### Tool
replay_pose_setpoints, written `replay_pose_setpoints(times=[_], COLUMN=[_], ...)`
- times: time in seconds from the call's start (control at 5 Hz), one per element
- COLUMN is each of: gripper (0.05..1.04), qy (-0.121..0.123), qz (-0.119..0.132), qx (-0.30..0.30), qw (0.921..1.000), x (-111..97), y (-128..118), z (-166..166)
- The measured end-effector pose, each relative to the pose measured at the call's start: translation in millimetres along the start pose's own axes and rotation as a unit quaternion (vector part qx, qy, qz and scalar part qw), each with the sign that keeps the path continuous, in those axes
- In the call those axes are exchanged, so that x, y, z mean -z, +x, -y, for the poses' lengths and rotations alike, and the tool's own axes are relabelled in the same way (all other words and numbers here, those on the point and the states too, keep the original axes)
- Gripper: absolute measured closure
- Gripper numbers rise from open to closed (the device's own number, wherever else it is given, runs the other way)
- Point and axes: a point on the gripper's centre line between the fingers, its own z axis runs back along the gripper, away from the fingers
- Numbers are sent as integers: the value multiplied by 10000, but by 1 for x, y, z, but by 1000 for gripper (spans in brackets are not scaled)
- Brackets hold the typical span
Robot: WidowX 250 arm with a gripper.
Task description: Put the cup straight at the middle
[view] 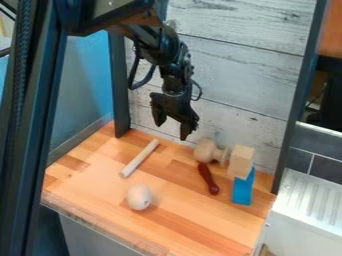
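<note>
The gripper [172, 131] hangs in the upper middle of the camera view, over the back of the wooden table, with its two fingers apart and nothing between them. Below and to its right, a pale wooden turned piece [210, 152], which looks like a small stemmed cup, lies on its side near the back wall. Its narrower end points right, toward a wooden block. The gripper is apart from it. Whether this piece is the cup cannot be told for certain.
Beside the turned piece are the light wooden block [242, 161], a blue block [244, 188] and a dark red handle-shaped piece [208, 178]. A wooden rod [139, 158] lies left of them. A pale round object [139, 197] rests nearer the table's [194, 225] front edge. Dark posts flank the table.
</note>
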Motion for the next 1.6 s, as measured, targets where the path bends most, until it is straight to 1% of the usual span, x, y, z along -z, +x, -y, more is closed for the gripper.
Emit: replay_pose_setpoints(times=[0.2, 0.4, 0.6, 0.8, 1.0, 1.2, 1.4, 1.6], gripper=[83, 83, 83, 83, 83, 83, 83, 83], qy=[-136, -479, -506, -727, -1120, -1642, -2083, -2351], qz=[-215, -68, 22, 134, 183, 361, 463, 444], qx=[8, 96, 3, 1, -127, -105, -131, -105], qw=[9997, 9988, 9987, 9973, 9935, 9857, 9769, 9709], x=[17, 22, 24, 23, 19, 15, 14, 17], y=[-13, -15, -18, -16, -19, -18, -17, -14], z=[8, 8, -1, 4, -4, -5, -4, 0])
